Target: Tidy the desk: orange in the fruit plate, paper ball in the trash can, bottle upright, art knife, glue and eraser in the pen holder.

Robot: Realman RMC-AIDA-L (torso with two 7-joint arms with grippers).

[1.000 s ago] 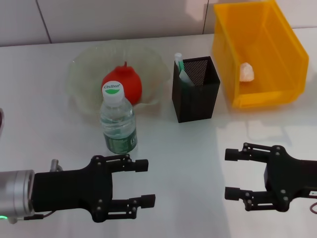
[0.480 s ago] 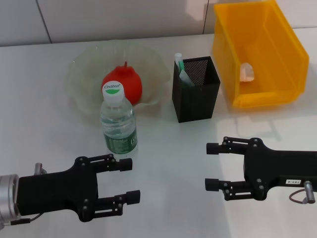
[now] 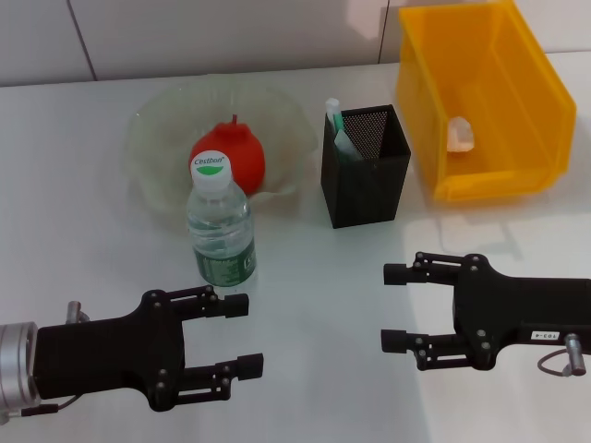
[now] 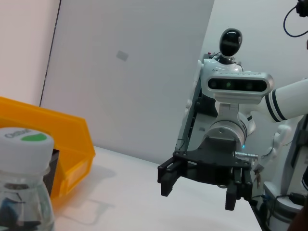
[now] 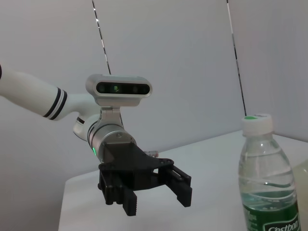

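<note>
You have bare table (image 3: 314, 305) between both spread, empty grippers. Ahead of the left gripper (image 3: 242, 336) the bottle (image 3: 220, 221) stands upright, just beyond its fingertips. Behind it, the fruit plate (image 3: 157, 138) holds the orange (image 3: 242, 152). Ahead of the right gripper (image 3: 395, 307), the pen holder (image 3: 367, 166) carries a tube; the trash can (image 3: 480, 92) holds the paper ball (image 3: 460, 136).

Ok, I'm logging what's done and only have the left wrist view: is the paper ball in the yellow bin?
Observer: Yes, the paper ball lies inside the yellow bin.
Operator: And the fruit?
Observer: A red-orange fruit sits in the clear plate, just behind the upright bottle.
Operator: My own gripper?
Observer: The left gripper is open and empty in front of the bottle, opposite the right gripper.
</note>
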